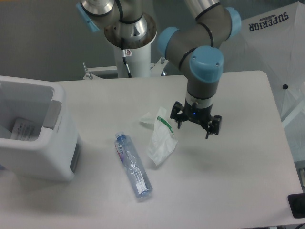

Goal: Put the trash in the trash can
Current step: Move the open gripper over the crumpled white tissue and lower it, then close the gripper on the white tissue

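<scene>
A crumpled white wrapper with a green stripe (pixel 159 135) lies in the middle of the table. A slim clear bottle with a bluish label (pixel 133 165) lies on its side just left of and below it. My gripper (pixel 194 126) hangs open above the table, just right of the wrapper's upper end, with nothing between its fingers. The trash can (pixel 45 143), a white boxy bin with a grey panel at its rim, stands at the table's left edge; some white paper shows inside it.
The arm's white base column (pixel 132 50) rises at the back of the table. A white sheet with dark lettering (pixel 279 52) hangs beyond the right edge. A black object (pixel 297 205) sits at the lower right corner.
</scene>
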Action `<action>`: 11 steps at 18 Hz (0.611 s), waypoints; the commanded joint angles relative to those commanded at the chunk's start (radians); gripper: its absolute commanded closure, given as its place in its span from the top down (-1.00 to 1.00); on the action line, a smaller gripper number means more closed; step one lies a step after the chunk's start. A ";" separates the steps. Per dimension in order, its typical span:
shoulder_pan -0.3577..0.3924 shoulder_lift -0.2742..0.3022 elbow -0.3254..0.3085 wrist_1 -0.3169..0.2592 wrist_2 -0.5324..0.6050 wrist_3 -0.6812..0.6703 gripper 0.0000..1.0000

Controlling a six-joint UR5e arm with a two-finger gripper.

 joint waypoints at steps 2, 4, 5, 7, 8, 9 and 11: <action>-0.026 0.002 0.003 0.000 -0.005 -0.015 1.00; -0.057 0.002 0.002 0.000 -0.015 -0.070 1.00; -0.072 -0.003 0.000 0.000 -0.015 -0.099 1.00; -0.094 -0.011 0.000 0.000 -0.015 -0.142 1.00; -0.100 -0.012 -0.006 0.000 -0.014 -0.150 1.00; -0.100 -0.012 -0.015 0.002 -0.014 -0.149 1.00; -0.101 -0.018 -0.032 0.002 -0.014 -0.150 1.00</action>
